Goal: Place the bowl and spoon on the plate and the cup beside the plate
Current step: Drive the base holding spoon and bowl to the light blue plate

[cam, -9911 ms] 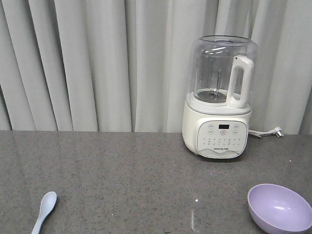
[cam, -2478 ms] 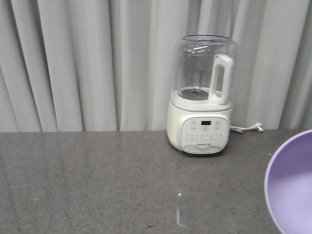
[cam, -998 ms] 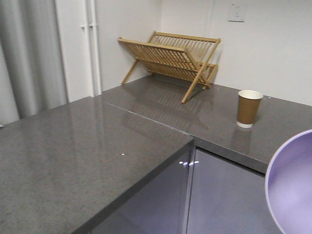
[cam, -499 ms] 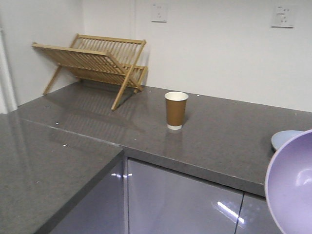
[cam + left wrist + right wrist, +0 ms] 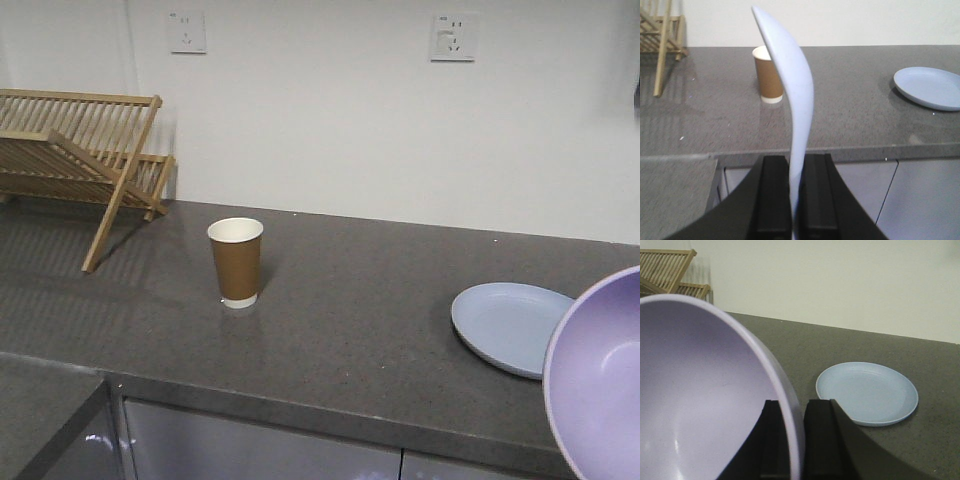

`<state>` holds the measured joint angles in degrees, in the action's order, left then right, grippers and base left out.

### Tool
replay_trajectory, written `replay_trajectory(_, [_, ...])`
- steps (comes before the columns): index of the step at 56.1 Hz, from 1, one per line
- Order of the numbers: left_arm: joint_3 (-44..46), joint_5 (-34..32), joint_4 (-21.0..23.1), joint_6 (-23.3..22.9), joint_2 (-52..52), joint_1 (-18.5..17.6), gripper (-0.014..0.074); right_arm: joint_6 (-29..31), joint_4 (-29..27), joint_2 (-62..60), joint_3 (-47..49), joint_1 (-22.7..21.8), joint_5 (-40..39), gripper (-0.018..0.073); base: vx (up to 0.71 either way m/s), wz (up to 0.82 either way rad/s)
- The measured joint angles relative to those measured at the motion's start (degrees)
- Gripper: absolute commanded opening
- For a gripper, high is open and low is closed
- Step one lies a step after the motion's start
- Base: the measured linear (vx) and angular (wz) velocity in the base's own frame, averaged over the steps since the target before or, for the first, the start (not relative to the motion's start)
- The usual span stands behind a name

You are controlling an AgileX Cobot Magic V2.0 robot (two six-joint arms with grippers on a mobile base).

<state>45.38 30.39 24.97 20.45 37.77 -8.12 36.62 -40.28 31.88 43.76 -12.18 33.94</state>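
Both grippers loaded: left gripper (image 5: 796, 165) clamped on upright spoon (image 5: 799, 95), right gripper (image 5: 795, 412) pinching bowl (image 5: 705, 390) rim, lower right of front view. View has swung round: plate (image 5: 510, 325) now visible right, cup (image 5: 236, 262) mid-left on counter (image 5: 360, 300). Bowl-to-plate looks next.

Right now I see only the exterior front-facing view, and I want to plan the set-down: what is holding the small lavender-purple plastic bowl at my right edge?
Observer: The right gripper pinches the lavender-purple plastic bowl by its rim, one finger inside, one outside.
Operator: Where is the spoon? None shows here.
Observer: The pale blue-white plastic soup spoon stands upright, clamped at its lower end in the left gripper.
Operator: The bowl hides part of the plate. Anything on it?
Observer: No, the right wrist view shows the whole round pale lavender-blue plate, bare.
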Motion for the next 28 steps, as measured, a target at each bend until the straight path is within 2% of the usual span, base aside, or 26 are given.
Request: replay_trajectory(28, [0.00,0.00,0.00,0.00,0.00,0.00,0.0000,0.00,0.00,0.00,0.00,0.00,0.00,-0.0008,0.29,-0.25])
